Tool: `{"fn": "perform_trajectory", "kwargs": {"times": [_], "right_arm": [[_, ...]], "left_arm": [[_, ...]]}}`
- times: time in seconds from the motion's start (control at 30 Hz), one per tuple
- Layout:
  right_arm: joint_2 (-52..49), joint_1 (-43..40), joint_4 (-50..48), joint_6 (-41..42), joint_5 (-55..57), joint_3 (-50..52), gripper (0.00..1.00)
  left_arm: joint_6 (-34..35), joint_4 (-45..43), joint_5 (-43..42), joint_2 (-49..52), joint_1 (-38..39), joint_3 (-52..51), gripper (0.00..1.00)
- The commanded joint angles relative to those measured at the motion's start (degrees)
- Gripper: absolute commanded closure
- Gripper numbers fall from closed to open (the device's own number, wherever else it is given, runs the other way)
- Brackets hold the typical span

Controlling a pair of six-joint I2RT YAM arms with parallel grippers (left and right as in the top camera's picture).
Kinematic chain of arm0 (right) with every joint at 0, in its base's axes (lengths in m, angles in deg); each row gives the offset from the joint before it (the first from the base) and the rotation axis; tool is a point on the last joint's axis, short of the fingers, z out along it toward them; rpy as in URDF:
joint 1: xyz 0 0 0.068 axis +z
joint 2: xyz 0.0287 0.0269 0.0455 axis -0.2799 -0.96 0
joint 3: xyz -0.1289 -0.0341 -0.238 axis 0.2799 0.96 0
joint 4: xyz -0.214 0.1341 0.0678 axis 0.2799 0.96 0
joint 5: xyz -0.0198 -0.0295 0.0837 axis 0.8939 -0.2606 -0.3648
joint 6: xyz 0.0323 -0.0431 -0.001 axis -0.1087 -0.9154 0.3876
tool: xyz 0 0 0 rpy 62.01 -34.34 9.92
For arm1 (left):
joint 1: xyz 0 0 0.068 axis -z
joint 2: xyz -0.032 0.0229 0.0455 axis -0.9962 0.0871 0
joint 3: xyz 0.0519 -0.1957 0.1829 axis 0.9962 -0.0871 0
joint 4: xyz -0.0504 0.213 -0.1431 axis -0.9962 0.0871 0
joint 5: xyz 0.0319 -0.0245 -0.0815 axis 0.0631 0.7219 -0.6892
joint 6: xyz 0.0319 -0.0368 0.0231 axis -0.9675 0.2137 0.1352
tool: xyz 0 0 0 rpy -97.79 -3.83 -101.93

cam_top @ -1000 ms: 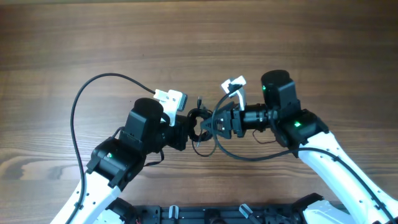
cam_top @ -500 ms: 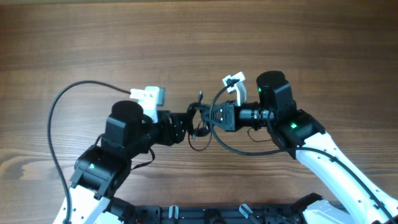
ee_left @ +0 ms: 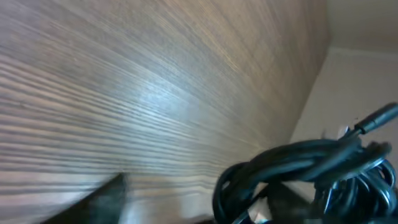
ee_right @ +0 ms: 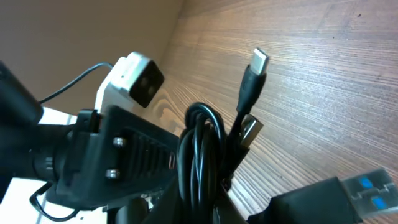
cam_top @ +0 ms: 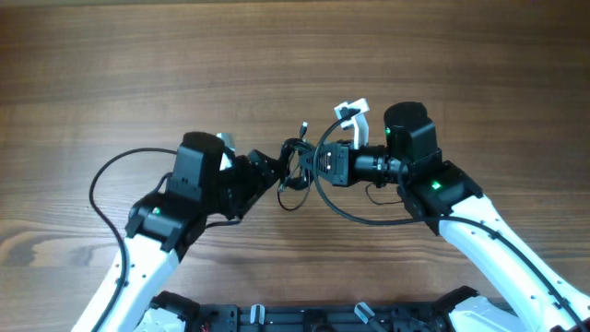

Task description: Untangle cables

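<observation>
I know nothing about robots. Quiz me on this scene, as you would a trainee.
1. True or false: the cables lie stretched out straight.
2. Where are they? A: between the left hand and right hand; B: far from both; C: left of both.
3. Fill in: the table top looks like ___.
Key: 1 false (they are bunched); 2 A; 3 wood.

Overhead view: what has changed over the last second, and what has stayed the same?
The left gripper drew back to the left, then returned partly, with its wrist rolled. The cables shifted slightly up the picture. The right gripper stayed nearly in place, and both stayed at the cables.
</observation>
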Motion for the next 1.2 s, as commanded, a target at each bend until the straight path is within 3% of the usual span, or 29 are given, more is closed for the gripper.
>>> {"fn": "perform_trajectory", "kwargs": {"times": [0.0,0.17,0.23,0.3,0.37,0.4,0.5,0.57,0.73,0.77,0.87,1.0,1.1,1.17], "right_arm": [[-0.33,0.55,-1.36,1.57,-3.17,-0.74,0.96],[-0.33,0.55,-2.93,3.04,-3.21,-0.74,0.96],[-0.33,0.55,-3.3,3.32,-3.93,-0.74,0.96],[-0.33,0.55,-4.0,4.37,-4.28,-0.74,0.96],[-0.33,0.55,-5.11,4.55,-4.68,-0.74,0.96],[-0.33,0.55,-5.38,4.52,-4.68,-0.74,0.96],[-0.33,0.55,-5.03,4.26,-4.68,-0.74,0.91],[-0.33,0.55,-4.13,2.49,-4.66,-0.74,0.78],[-0.31,0.17,0.26,-2.47,-4.66,-0.74,0.18],[-0.31,0.17,0.9,-2.6,-4.94,-0.74,0.12],[-0.31,0.24,2.32,-0.46,-7.26,-0.74,0.11],[-0.31,0.26,3.37,7.89,-6.99,-0.74,0.2],[-0.35,1.53,3.37,7.87,-0.55,-0.74,0.21],[-0.59,3.02,2.69,7.91,3.3,-0.74,0.29]], "left_arm": [[0.81,-0.7,-3.5,1.97,0.79,-0.26,0.5],[0.81,-8.07,-3.54,2.51,4.55,-0.26,0.47],[0.81,-8.44,-3.52,2.51,5.29,-0.26,0.39],[0.81,-7.85,-3.54,2.51,5.38,-0.26,0.41],[0.79,-7.87,-3.43,2.51,5.14,-0.26,0.85],[0.72,-7.82,-3.41,2.51,5.01,-0.26,0.94],[-2.51,-6.69,-0.92,2.49,3.48,-0.24,0.96],[-7.28,-6.19,0.76,2.43,1.84,-0.24,0.96],[-11.54,-4.79,2.27,0.7,-2.86,-0.24,0.96],[-11.52,-4.11,3.85,0.55,-3.3,-0.24,0.96],[-11.56,-2.34,8.41,0.57,-3.37,-0.24,0.96],[-14.32,-2.54,10.16,0.57,-3.37,-0.24,0.96],[-14.29,-4.44,7.69,0.52,-2.91,-0.24,0.96],[-14.25,-5.11,5.53,0.5,-1.81,-0.24,0.96]]}}
